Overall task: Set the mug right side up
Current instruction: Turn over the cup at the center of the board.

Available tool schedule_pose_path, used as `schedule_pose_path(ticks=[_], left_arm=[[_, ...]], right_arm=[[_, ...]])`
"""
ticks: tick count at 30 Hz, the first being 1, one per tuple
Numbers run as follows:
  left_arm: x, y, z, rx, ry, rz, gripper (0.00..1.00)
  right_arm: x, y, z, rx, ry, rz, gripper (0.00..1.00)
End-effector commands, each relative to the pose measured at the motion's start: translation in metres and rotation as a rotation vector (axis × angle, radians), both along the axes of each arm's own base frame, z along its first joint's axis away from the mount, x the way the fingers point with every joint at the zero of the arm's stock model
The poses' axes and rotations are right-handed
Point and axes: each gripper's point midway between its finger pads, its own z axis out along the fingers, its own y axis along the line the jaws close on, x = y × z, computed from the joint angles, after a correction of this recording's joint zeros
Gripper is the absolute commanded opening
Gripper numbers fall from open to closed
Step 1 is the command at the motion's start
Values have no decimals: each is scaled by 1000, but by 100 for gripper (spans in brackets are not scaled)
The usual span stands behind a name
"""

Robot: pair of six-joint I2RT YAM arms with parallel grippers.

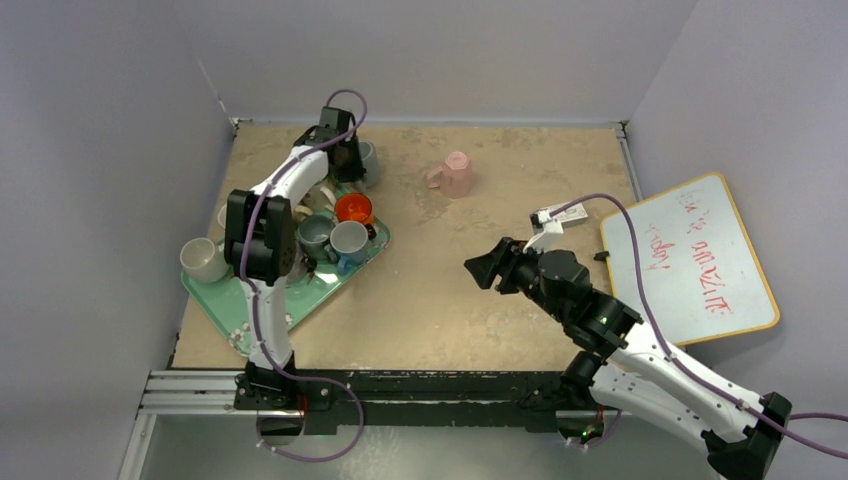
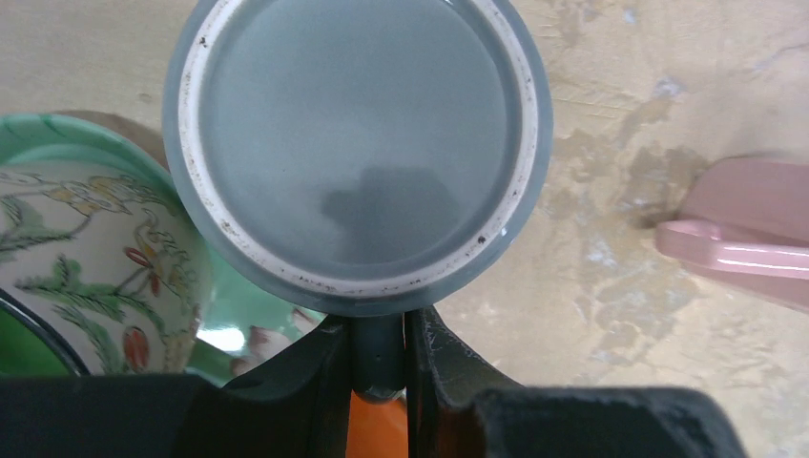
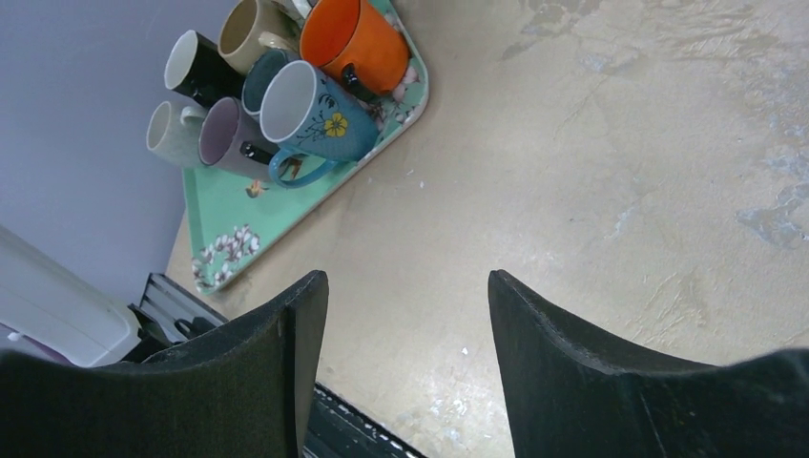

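Left pincer [image 2: 379, 372] is clamped narrow on the handle [image 2: 379, 336] of the grey mug [image 2: 358, 143], base facing up, by the far corner of the green tray [image 1: 230, 305]; right pincer [image 3: 405, 315] gapes wide above the tabletop [image 3: 620, 143], holding nothing.

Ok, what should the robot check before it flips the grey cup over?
1. Left end effector shut on the handle of the grey glazed mug: ok.
2. Grey mug is bottom-up, so it needs flipping: ok.
3. Mug lifted off the surface: cannot tell.
4. Room to swing: the white flower-painted cup sits close beside it: cannot tell.
5. Pink ceramic mug stands apart: ok.
6. Right end effector open, out of the way: ok.
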Motion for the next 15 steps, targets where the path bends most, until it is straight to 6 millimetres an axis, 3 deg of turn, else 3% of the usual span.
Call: schedule_pose_path(ticks=[1, 6, 15], left_arm=[[10, -29, 72, -178, -177, -14, 0], [2, -40, 72, -246, -156, -19, 0], [-13, -64, 79, -423, -128, -29, 0]], right_arm=[[0, -3, 6, 47, 5, -34, 65], [-3, 3, -5, 90, 46, -25, 65], [0, 13, 0, 118, 20, 5, 65]])
